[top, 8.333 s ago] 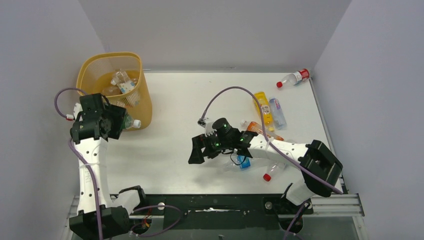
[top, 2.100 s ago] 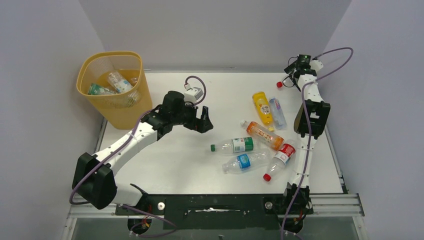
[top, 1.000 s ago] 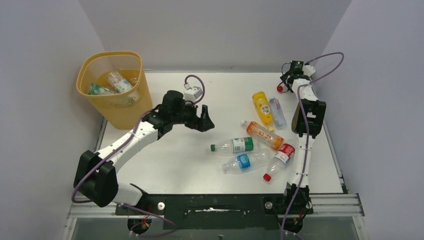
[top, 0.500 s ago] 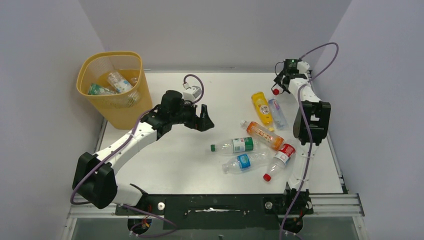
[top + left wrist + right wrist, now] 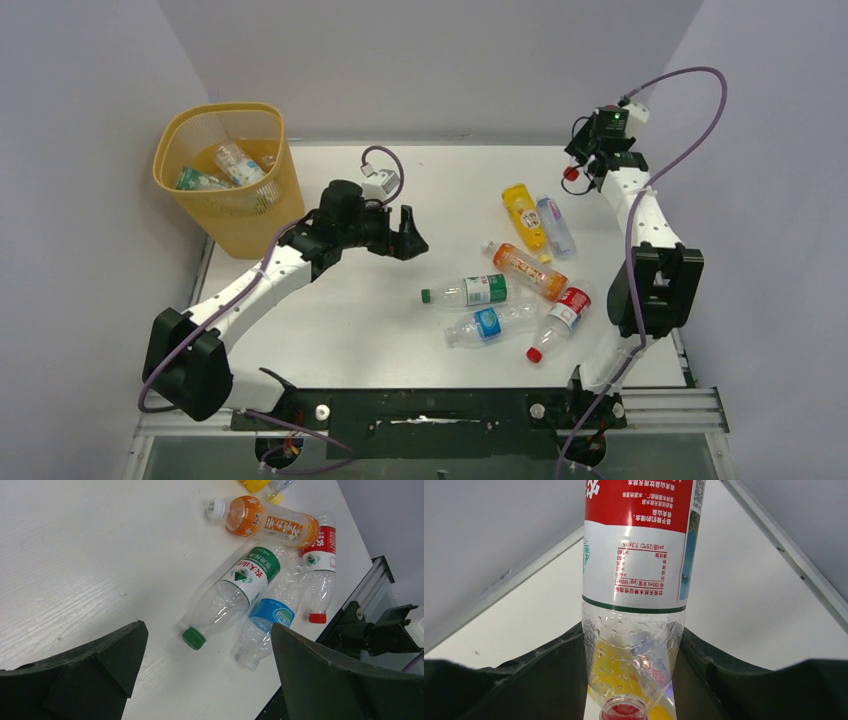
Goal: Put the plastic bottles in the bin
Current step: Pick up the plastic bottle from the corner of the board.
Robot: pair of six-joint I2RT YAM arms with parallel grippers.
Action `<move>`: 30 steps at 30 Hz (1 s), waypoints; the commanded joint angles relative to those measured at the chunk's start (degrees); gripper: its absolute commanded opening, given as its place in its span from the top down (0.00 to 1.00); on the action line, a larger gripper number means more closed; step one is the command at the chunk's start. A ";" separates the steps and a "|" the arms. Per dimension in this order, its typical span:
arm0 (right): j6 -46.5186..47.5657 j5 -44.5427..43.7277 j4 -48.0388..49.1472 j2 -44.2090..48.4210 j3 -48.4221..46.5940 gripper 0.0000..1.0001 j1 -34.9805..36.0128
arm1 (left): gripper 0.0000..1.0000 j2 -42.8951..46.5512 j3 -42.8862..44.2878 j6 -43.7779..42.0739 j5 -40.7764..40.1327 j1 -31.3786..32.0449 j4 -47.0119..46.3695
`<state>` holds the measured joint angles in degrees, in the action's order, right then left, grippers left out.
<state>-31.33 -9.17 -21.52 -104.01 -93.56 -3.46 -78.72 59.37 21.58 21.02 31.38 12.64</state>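
White table [image 5: 340,330]: left claw [image 5: 408,233] spread wide, empty; right claw [image 5: 584,162] clamps red-label bottle [image 5: 636,555].

Boxed in on three sides by plain, pale grey-lilac walls [image 5: 430,60]: one close beside the right claw [image 5: 583,163], one farther out past the left claw [image 5: 412,238], one behind both. Floored beneath the left claw by a white tabletop [image 5: 340,320], matt, faintly grained in fine parallel lines and lightly scuffed, as seen from the left wrist. Edged below the right claw by a thin grey strip [image 5: 784,555] where tabletop meets wall. Bordered on the near side of both claws by a black plate [image 5: 430,408] and a ribbed silvery rail [image 5: 690,408]. Lit softly and evenly, with only faint shadows under the left claw.
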 commanded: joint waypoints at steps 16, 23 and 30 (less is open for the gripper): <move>2.15 -3.24 4.09 35.13 34.42 0.52 31.19 | 0.02 4.80 -6.14 16.56 9.52 -4.44 -15.61; 0.45 -8.94 3.87 40.77 39.07 0.51 40.01 | 0.02 5.94 -7.92 20.84 10.53 -4.66 -18.38; -0.31 -11.21 5.09 41.37 41.35 0.51 45.30 | 0.02 6.91 -10.28 23.50 10.36 -4.66 -19.37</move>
<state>-30.72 -16.36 -19.90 -64.03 -53.34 39.33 -73.67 49.17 42.87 30.26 27.00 -2.46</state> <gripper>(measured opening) 0.512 0.976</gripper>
